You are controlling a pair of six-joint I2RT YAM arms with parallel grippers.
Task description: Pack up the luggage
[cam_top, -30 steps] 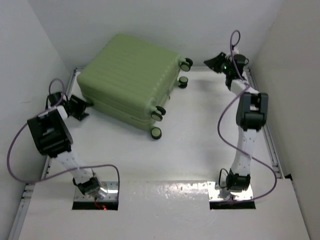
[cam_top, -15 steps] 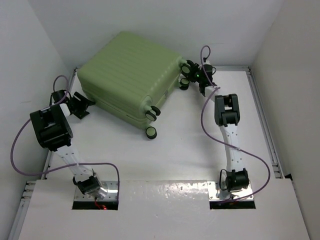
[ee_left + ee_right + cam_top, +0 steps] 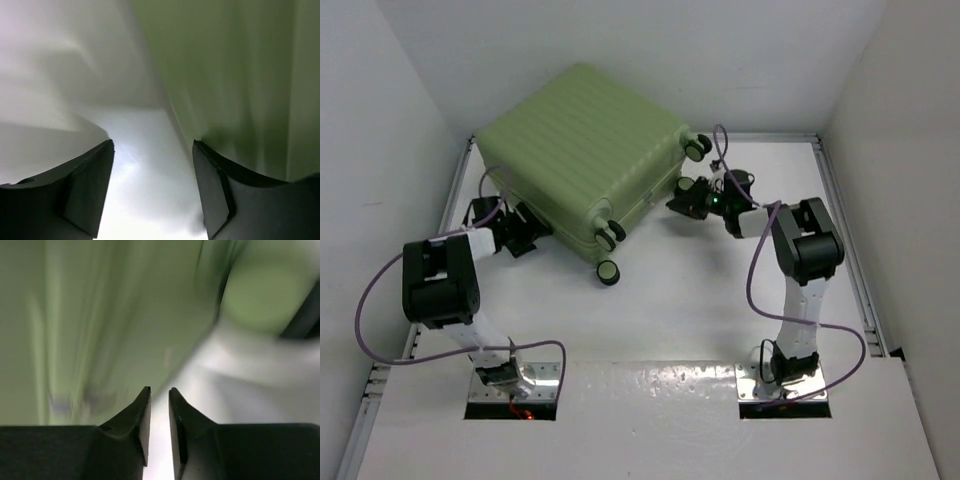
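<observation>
The luggage (image 3: 582, 145), a closed pale green ribbed suitcase, lies flat at the back left with its black wheels (image 3: 607, 271) facing right and near. My left gripper (image 3: 532, 228) is open and empty, low against the suitcase's near-left side. In the left wrist view (image 3: 152, 145) the green shell (image 3: 235, 70) fills the upper right. My right gripper (image 3: 680, 203) sits at the wheel side of the suitcase. In the right wrist view (image 3: 159, 390) its fingers are almost together with nothing between them, the shell (image 3: 100, 315) is close ahead, and a blurred wheel (image 3: 265, 295) is at the upper right.
White walls close in the table on the left, back and right. A metal rail (image 3: 842, 230) runs along the right edge. White table surface (image 3: 660, 310) lies between the suitcase and the arm bases.
My right arm swung from the back right corner down to the suitcase's wheel side. My left gripper moved right against the suitcase. The suitcase shifted and turned slightly.
</observation>
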